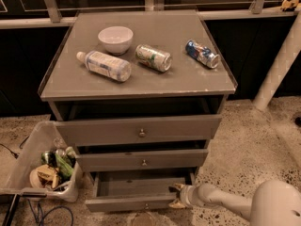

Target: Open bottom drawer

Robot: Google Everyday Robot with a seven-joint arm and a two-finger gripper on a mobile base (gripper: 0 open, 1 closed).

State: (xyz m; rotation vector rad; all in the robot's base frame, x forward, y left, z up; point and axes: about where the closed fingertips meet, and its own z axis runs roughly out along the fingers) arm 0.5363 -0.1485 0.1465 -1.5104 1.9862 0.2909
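The bottom drawer (127, 203) sits at the foot of the cabinet (141, 92), partway out with its grey inside showing. The gripper (177, 196) is at the right end of its front panel; whether it clamps the panel I cannot tell. From that off-centre spot, I'd pull straight and level so the drawer doesn't skew.

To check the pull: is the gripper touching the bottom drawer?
Cannot tell. The camera view shows the gripper overlapping the bottom drawer at its right front corner; contact unclear.
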